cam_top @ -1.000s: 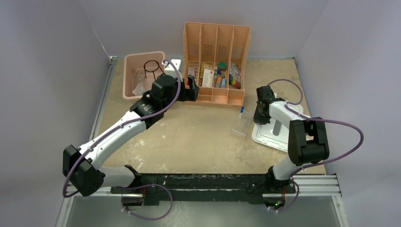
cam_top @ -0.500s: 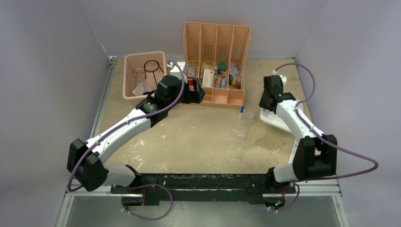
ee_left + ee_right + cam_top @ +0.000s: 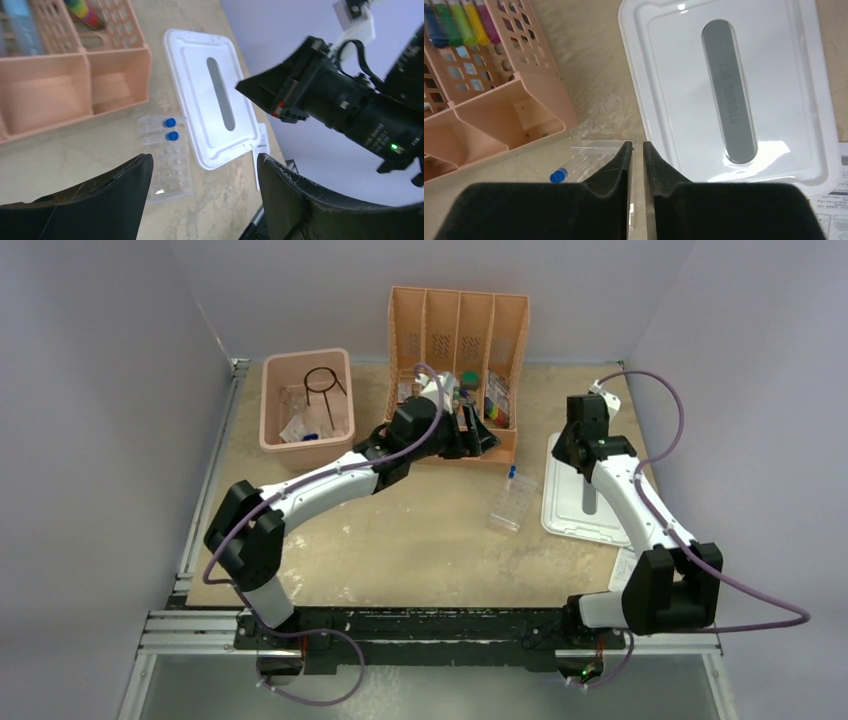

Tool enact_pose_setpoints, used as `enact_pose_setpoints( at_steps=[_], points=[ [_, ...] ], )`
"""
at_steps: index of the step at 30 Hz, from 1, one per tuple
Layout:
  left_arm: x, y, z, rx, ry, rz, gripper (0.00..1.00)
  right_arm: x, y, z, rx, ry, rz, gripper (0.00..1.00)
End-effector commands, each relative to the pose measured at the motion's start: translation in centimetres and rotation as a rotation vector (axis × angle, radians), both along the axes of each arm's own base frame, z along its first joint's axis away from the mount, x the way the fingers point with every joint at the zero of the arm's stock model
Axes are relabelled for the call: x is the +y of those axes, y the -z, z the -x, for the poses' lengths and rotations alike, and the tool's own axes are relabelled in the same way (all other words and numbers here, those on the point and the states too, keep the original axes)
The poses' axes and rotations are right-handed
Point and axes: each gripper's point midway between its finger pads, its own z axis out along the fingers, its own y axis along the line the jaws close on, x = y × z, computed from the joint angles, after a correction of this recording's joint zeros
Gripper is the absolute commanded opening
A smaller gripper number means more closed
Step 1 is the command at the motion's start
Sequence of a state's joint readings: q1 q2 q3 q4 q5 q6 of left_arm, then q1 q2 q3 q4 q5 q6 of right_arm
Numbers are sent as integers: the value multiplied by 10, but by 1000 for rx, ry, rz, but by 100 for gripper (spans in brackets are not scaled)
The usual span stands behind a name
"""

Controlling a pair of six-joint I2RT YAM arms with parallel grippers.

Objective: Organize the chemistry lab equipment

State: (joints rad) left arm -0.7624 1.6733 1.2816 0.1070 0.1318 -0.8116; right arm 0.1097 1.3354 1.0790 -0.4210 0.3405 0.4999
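Mottled beige tabletop (image 3: 400, 540), scuffed pale in patches, sits between plain grey walls. At far left a smooth pink bin (image 3: 272, 445) holds the black wire ring tripod (image 3: 320, 380) and crinkled clear packets (image 3: 296, 426). The left gripper (image 3: 202, 170) hovers by the latticed orange divider's (image 3: 458, 315) front edge, its jaws spread wide and empty. Just right, the clear plastic tube rack (image 3: 510, 506) lies flat on the table, two thin blue-capped tubes (image 3: 170, 129) at its far end. A glossy white lid (image 3: 674, 90) lies near the right edge; the right gripper (image 3: 638, 150) hangs by its left rim, fingers nearly pressed together on nothing. Room to move lies between the rack and the arm bases.
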Motion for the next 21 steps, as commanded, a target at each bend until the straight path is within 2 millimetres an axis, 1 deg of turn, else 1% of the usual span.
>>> enact_pose_setpoints(
  at_steps=[1,2,3,4,7,11,15,18,21],
  points=[
    [-24,-43,5,-25,35,126,75,-1,12,-3,52,17,-41,20],
    [-23,-42,4,-27,29,119,75,-3,21,-4,83,11,-46,26],
    [-21,-41,4,-28,21,113,75,-3,26,-4,104,7,-50,30],
    [-20,-41,3,-29,14,110,75,-5,37,-6,137,5,-59,37],
    [-18,-37,2,-27,2,96,75,-4,59,-18,198,-26,-77,42],
    [-16,-34,2,-20,-2,86,74,-3,78,-38,244,-41,-70,43],
    [-15,-32,3,-21,0,76,74,-8,90,-54,261,-40,-40,44],
    [-15,-31,3,-23,1,71,74,-12,101,-61,298,-34,-15,44],
    [-16,-29,2,-25,3,62,74,-17,111,-63,330,-15,3,42]
  ],
)
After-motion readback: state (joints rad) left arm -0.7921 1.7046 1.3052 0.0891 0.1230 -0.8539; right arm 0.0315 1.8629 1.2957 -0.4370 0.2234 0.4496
